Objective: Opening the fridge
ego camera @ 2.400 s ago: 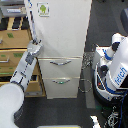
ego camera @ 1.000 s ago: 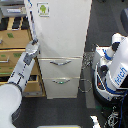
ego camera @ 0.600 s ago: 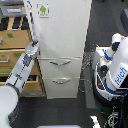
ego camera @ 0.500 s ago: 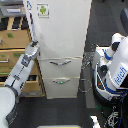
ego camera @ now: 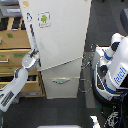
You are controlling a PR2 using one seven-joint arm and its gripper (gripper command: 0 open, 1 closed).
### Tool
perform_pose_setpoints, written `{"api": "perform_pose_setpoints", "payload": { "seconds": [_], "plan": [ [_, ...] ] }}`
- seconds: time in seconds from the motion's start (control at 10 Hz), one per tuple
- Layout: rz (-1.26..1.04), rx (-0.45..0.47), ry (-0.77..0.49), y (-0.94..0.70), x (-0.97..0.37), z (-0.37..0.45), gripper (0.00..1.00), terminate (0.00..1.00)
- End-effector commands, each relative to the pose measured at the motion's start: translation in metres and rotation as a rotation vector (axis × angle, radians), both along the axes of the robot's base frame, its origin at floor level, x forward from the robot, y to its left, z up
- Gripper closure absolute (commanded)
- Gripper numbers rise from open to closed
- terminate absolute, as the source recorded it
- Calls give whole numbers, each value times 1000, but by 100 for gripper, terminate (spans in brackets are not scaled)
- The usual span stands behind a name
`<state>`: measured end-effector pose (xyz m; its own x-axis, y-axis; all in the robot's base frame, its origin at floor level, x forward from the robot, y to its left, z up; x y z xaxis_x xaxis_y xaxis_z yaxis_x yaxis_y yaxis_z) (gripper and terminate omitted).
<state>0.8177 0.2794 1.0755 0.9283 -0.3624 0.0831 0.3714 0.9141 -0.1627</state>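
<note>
The tall white fridge (ego camera: 62, 35) stands in the middle of the exterior view. Its upper door carries a green-logo sticker (ego camera: 44, 19) and a long dark handle (ego camera: 32, 34) on its left edge. The door hangs swung out from the body, so its bottom edge runs slanted above the lower drawers (ego camera: 61, 82) with their silver handles. My gripper (ego camera: 34, 53) is shut on the lower end of the dark handle. My arm (ego camera: 15, 87) reaches up to it from the lower left.
A wooden drawer cabinet (ego camera: 12, 50) stands right behind my arm on the exterior view's left. A second white robot (ego camera: 116, 67) stands close on the exterior view's right of the fridge, with a wire frame (ego camera: 88, 75) between them. Dark floor lies in front.
The upper door has swung out from shut to partly open. My gripper has moved with the handle toward the camera and the arm has drawn back to the lower left.
</note>
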Motion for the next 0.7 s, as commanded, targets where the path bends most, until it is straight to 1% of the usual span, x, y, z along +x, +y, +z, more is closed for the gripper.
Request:
{"api": "perform_pose_setpoints", "payload": {
  "seconds": [0.1, 0.3, 0.4, 0.5, 0.6, 0.7],
  "plan": [
    [-990, -108, -737, -77, -978, 408, 100, 0],
    [-936, -92, -675, -35, -929, 391, 100, 0],
    [-860, -116, -589, 4, -846, 368, 100, 0],
    [-785, -112, -526, 36, -774, 344, 100, 0],
    [-665, -58, -431, 80, -657, 286, 0, 0],
    [-604, -77, -360, 101, -589, 246, 0, 0]
  ]
}}
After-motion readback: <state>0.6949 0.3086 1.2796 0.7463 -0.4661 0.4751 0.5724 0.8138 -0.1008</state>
